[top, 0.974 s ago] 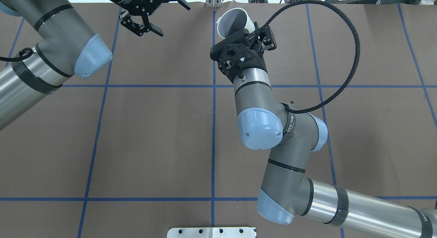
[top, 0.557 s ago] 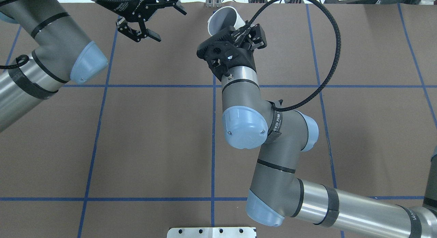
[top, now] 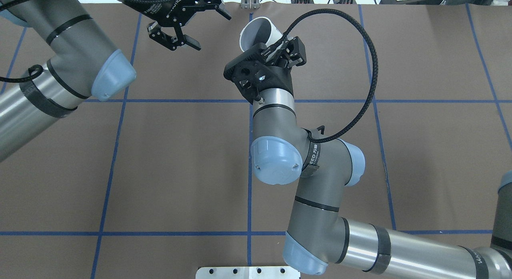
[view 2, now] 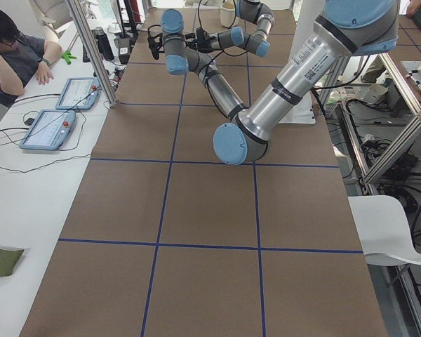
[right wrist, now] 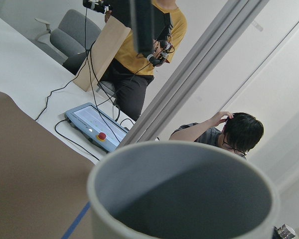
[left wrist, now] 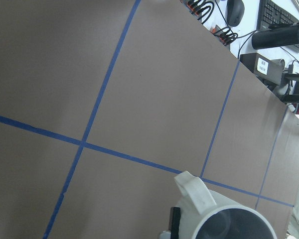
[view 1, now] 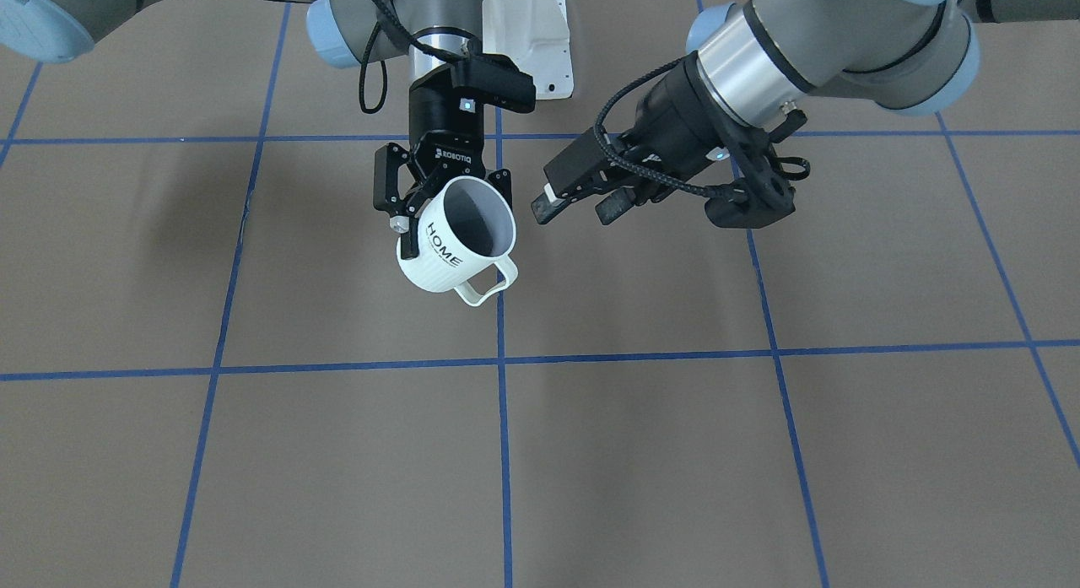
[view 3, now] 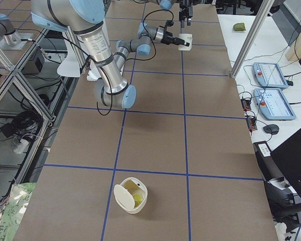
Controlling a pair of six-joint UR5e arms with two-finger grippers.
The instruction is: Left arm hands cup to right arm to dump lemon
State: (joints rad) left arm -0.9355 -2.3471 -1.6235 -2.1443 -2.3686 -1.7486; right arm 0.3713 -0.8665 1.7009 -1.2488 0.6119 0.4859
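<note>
My right gripper (view 1: 456,213) (top: 277,42), marked ROBOTIQ, is shut on the white ribbed "HOME" cup (view 1: 439,263) (top: 258,31) and holds it tilted above the table. The cup also shows small in the exterior right view (view 3: 184,40). The right wrist view shows the cup's grey inside (right wrist: 189,199), and no lemon shows in it. My left gripper (view 1: 574,213) (top: 211,29) is open and empty, a short gap from the cup's mouth side. The left wrist view shows the cup's handle and rim (left wrist: 224,219) at the bottom edge.
A white tub (view 3: 130,195) with yellow-green pieces inside stands near the table's right end. A white base plate (view 1: 531,31) (top: 248,271) lies by the robot. People and tablets (view 3: 271,75) are along the far side table.
My right arm has carried the cup to the left, closer to my left gripper. My left gripper has stayed open and has shifted slightly.
</note>
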